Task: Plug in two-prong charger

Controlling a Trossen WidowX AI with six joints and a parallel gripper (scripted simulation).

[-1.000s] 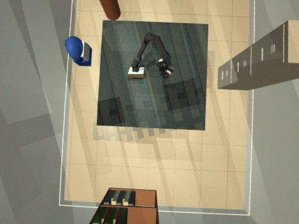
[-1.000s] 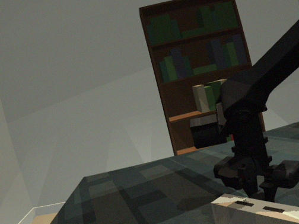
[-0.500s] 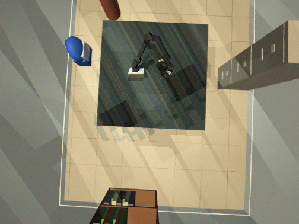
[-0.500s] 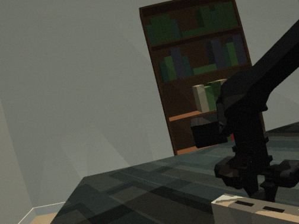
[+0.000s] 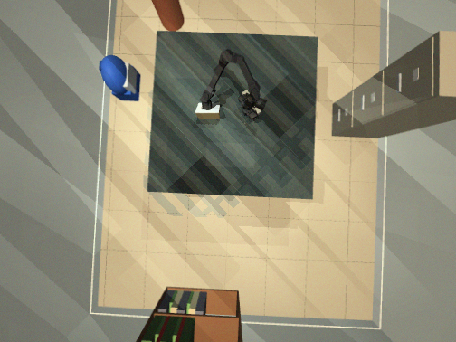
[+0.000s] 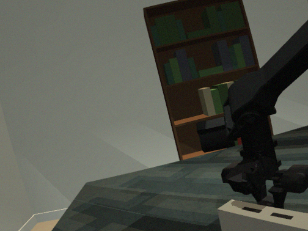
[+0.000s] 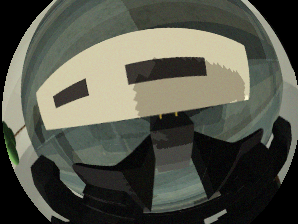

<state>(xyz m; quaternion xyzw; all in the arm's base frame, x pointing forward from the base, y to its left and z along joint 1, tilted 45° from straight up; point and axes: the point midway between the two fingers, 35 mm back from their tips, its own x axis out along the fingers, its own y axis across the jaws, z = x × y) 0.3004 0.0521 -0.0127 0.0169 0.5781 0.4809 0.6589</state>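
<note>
Two stiff-looking prongs point(image 7: 168, 115) point toward twelve o'clock in the wrist view; the charger point(image 7: 172, 145), probably light, is clamped properly by its body in the gripper point(image 5: 206, 107) point(image 6: 269, 203) point(image 7: 168, 135).

White power strip point(image 5: 207, 115) point(image 6: 263, 217) point(image 7: 185, 41), 2 dark slots point(image 6: 282, 216) point(image 7: 166, 69).

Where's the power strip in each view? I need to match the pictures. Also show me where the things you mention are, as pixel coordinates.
Top: power strip point(image 5: 213, 115) point(image 6: 250, 220) point(image 7: 105, 67) left of centre, upper half, on the dark table point(image 5: 235, 167) point(image 6: 146, 195).
Exterior: bottom right corner, cut off by the frame.
Wrist: across the upper middle, beyond the fingers.
Shared landmark: the strip's pale top.
</note>
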